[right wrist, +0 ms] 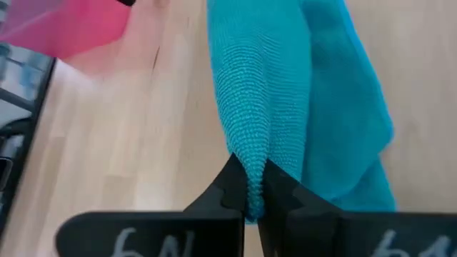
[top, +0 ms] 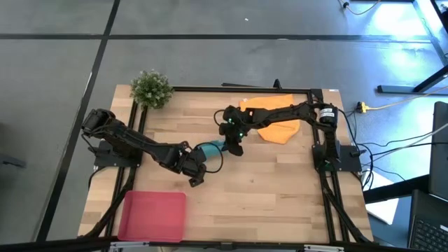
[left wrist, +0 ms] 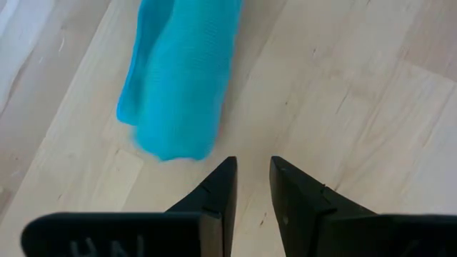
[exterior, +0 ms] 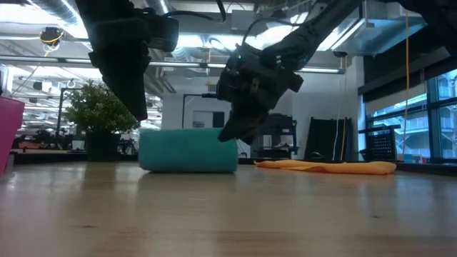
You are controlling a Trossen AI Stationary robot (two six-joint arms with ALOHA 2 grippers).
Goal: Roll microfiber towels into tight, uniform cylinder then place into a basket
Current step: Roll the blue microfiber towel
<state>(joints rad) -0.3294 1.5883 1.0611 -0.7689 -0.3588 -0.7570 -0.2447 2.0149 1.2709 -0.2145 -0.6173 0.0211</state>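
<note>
The teal towel (top: 210, 148) lies loosely rolled on the wooden table, a low bundle in the low view (exterior: 188, 150). My right gripper (right wrist: 251, 187) is shut on it at the end toward the table's right (exterior: 232, 134). My left gripper (left wrist: 253, 170) hovers just near-side of the bundle's other end (top: 198, 176), its fingers a narrow gap apart with nothing between them. The orange towel (top: 274, 117) lies spread flat at the far right, partly under my right arm. The red-pink basket (top: 152, 215) sits at the near left. My right gripper pinches a raised ridge of the teal towel (right wrist: 250, 160) between its two fingers, at the bundle's right-hand end. The fingers slant down from the table's far right, in line with the ridge. The rest of the towel rests on the table.
A small green potted plant (top: 151, 88) stands at the far left corner. Bare wood stretches between the teal bundle and the near edge, right of the basket. A black frame rims the table.
</note>
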